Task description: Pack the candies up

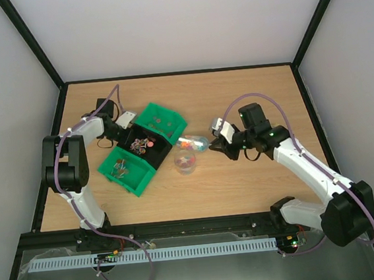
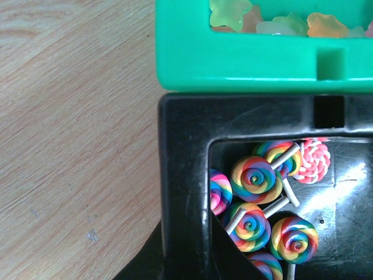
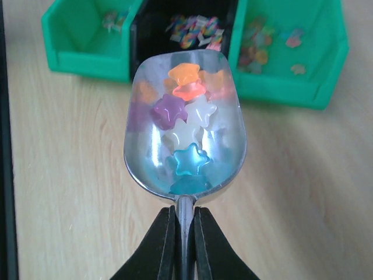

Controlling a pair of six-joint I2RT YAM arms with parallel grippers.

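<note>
Mid-task, by the look of it. Thin handle of the metal scoop [image 3: 144,157] pinched from both sides by the right gripper [image 3: 185,217], fingers pressed tight against it. Scoop level, loaded with star-shaped candies [image 3: 187,158] in orange, purple, white and blue, none spilling. From above, hangs near the middle of the worktop [image 1: 258,186], bowl just beside the small clear jar [image 1: 185,161] on its far side, not yet tipped in. Jar upright, a few coloured pieces in the bottom, well short of full. Three bins in a slanted row toward the worktop's left edge: far green bin [image 2: 233,58] with more stars, black bin [image 2: 180,175] in the middle with swirl lollipops [image 2: 253,178], near green bin [image 1: 136,184] with small pieces too tiny to name. At the back of the black bin, the left gripper [image 1: 125,127], fingers closed; maybe nipping the bin's rim to steady it, wrist view too cropped to confirm. Done: some candy in the jar, one scoopful up and ready. Left: pour this load, then likely more scoops, plenty remaining in the bins. Risk at the pour: narrow jar mouth, wide scoop lip, easy to scatter stars onto the worktop.
</note>
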